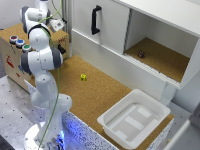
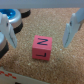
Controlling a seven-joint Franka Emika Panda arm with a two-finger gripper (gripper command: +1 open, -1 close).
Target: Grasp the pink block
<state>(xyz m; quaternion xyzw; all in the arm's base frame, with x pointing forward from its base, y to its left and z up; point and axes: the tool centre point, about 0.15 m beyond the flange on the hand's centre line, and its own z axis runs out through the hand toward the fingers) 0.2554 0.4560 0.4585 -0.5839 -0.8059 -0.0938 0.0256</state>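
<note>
Pink block point(image 2: 42, 47) sits on the wooden box's cork-covered top point(image 2: 55, 15) in the wrist view. It lies in line with the gap between the two pale fingers point(image 2: 75, 27), and dark marks show on its top face. The exterior view does not show it.

In that view, a white cabinet point(image 1: 150, 30) spans the back. Its door with the black handle point(image 1: 95, 19) is closed, and the compartment beside it stands open, with a small dark object point(image 1: 141, 54) on its cork floor. The white Panda arm point(image 1: 42, 60) rises at the exterior view's left, bending over towards a wooden box point(image 1: 10, 57) topped with round coloured buttons point(image 1: 19, 43). A white tray point(image 1: 107, 121) rests on the near end of the worktop. A tiny yellow cube point(image 1: 83, 77) lies alone in the middle.

The fingers are spread wide, one on either side of the block and clear of it, gripping nothing. A blue round button point(image 2: 15, 17) shows just beyond one fingertip.
</note>
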